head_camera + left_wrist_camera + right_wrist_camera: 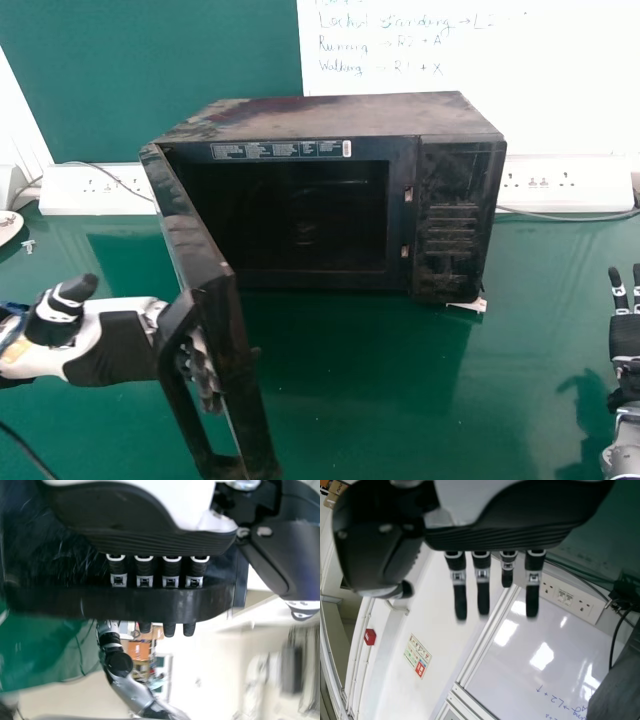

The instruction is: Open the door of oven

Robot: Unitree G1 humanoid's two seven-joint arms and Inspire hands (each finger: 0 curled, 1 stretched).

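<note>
Door [190,225], ajar and wide, at the oven's [330,115] left; left hand [110,350], unclenched, straight fingers threaded behind the handle [150,603], contact apparently light; right hand [626,338], idle at right, fingers extended; hazard: crooked withdrawal may snag fingers, dragging the door shut.

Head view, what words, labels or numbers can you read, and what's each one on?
"Running → R2 + A": handwritten on the white rectangular writing board.
"Walking → R1 + X": same board.
"standing → L2": same board's top line; its start and end are unclear.
Dark strip label with pale print on the black box-shaped oven: too small to read.
</note>
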